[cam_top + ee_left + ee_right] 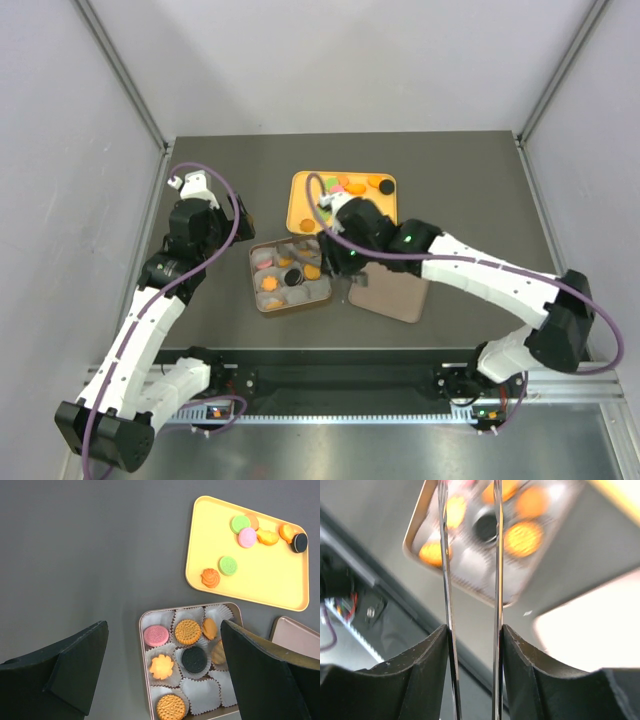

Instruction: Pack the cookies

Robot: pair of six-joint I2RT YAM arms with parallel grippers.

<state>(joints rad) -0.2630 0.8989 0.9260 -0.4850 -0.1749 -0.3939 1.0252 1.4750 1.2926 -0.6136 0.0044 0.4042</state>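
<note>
Several cookies (194,659) sit in white paper cups inside an open tin box (142,655): pink, black and orange ones. More cookies (228,565) lie loose on a yellow tray (192,555) behind it. My left gripper (163,627) hangs open over the bare table off the box's back left corner, holding nothing. My right gripper (472,630) is shut on a pair of thin metal tongs (497,580). The tong blades stand apart with nothing between them, pointing at the box (420,515). In the top view the right gripper (328,243) hovers at the box's far right corner.
A pinkish box lid (390,292) lies flat on the table right of the box. The yellow tray (300,205) sits just behind the box. Grey walls close in the dark table on three sides. The left arm (150,320) stays left of the box.
</note>
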